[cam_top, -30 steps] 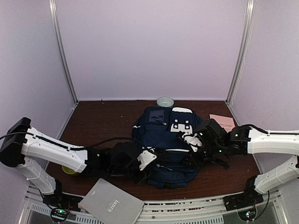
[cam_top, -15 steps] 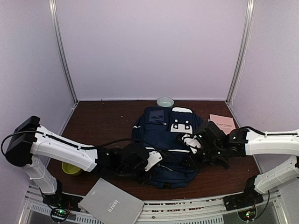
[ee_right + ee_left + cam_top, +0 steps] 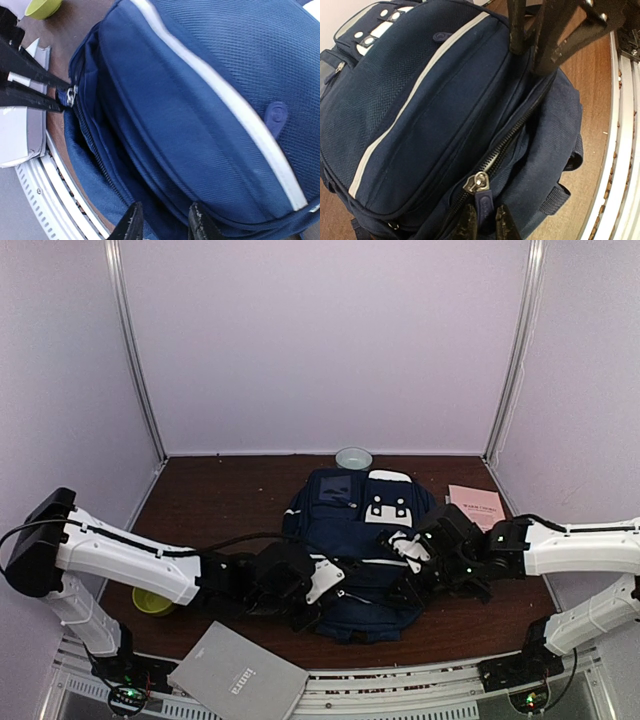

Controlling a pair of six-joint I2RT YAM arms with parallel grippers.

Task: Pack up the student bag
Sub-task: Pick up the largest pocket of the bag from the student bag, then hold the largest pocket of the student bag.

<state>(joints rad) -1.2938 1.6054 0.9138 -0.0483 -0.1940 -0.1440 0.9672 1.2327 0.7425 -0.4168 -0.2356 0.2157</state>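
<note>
One student bag [image 3: 350,530], navy with thin white stripes, is laid flat on the brown table [image 3: 220,500], and it is met from either side by the two grippers. Along its near edge a zip [image 3: 515,135] is seen, and the stretch in view appears to be partly open.

The zip pull [image 3: 481,192] is pinched between the fingertips of the left gripper [image 3: 484,220]. A second ago the left arm was already at the bag, and since then it has been moved only a little.

Further along the same edge, straight ahead of the left fingertips, a fold of the bag's fabric appears to be clamped by the right gripper [image 3: 165,222], with the jaws drawn partway together. That hold has not been altered over the last second.

With the pull caught and the fabric braced, the opening of the bag is judged to be ready to go on. Nothing is seen to be packed yet.

A grey laptop [image 3: 238,672] is lain behind the left gripper, at the table's near edge, and a green bowl [image 3: 150,602] is set beside that arm. A pink booklet [image 3: 477,502] is placed beyond the right gripper, and a pale bowl [image 3: 353,457] past the bag's far end.
</note>
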